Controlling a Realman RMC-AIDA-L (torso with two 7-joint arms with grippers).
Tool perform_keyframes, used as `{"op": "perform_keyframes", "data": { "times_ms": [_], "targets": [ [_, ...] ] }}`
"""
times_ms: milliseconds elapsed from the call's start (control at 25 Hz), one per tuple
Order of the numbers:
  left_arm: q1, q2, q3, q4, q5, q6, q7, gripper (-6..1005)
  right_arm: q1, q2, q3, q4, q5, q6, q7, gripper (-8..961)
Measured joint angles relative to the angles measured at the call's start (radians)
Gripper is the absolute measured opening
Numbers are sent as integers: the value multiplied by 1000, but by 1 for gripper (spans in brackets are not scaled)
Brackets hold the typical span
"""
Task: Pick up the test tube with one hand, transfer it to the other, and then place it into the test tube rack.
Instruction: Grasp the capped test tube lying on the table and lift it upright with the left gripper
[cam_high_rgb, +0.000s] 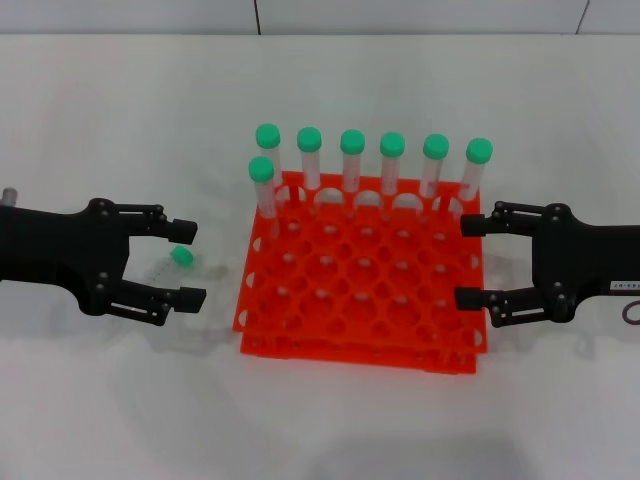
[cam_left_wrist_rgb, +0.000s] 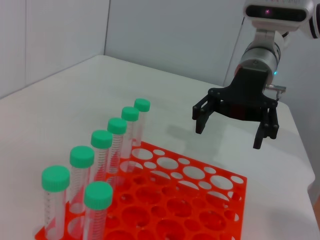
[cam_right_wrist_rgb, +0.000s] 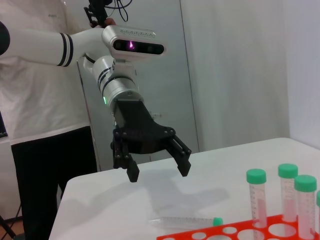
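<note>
White tabletop (cam_high_rgb: 120, 400) fills the scene, pale wall panels behind it. At its middle stands the bright orange-red plastic two-tier rack with a grid of round holes (cam_high_rgb: 365, 300); seven slim clear tubes with green screw caps (cam_high_rgb: 352, 160) stand upright along the rack's far edge, one a row nearer at the left corner.

The eighth slim clear plastic tube with a green screw cap (cam_high_rgb: 172, 262) lies flat on the table just beside the rack's left edge, cap toward the rack. It looks light, stiff and smooth, so it should roll or skid if nudged, and hard squeezing may mark the thin wall. Taking hold across the barrel near the middle seems best, leaving the capped end free for the handover.

The unlabelled black two-finger left gripper (cam_high_rgb: 188, 262) hovers with its jaws spread wide, straddling the lying tube and holding nothing. The white-labelled black right gripper (cam_high_rgb: 474, 260) hangs by the rack's right edge, also wide open and empty.
</note>
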Motion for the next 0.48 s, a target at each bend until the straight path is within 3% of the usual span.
{"op": "perform_keyframes", "data": {
  "times_ms": [480],
  "targets": [
    [0, -1, -1, 1, 0, -1, -9, 856, 0, 0, 3, 0, 2, 11, -2, 868]
  ]
}}
